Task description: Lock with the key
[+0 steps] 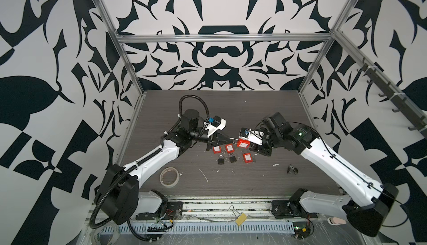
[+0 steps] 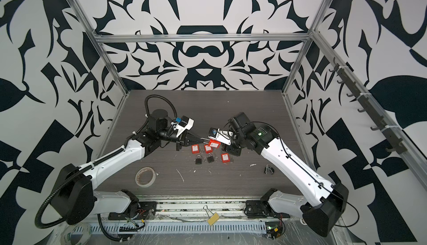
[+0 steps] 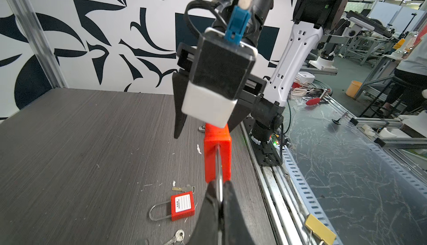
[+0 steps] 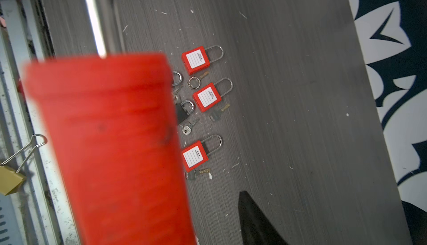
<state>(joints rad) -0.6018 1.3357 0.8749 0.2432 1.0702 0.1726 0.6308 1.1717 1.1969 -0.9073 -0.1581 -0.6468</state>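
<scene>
The left gripper (image 3: 219, 201) is closed tight on the shackle (image 3: 218, 163) of the red padlock (image 3: 217, 153). The padlock's body sits just outside the part-open jaws of the right gripper (image 3: 205, 131), unclamped, above the desk (image 3: 92, 151).

Both top views: one stereo head, high over the bench (image 1: 231, 107) front edge, looking down + fwd to the back wall (image 1: 219, 70); nearly same pic, whole scene. L wrist cam: low, facing across bench, v. close to the raised red padlock (image 3: 217, 153). R wrist cam: looks down at bench, same padlock blurred right at lens; loose padlocks (image 4: 196, 60) behind it shared w/ top views.
</scene>
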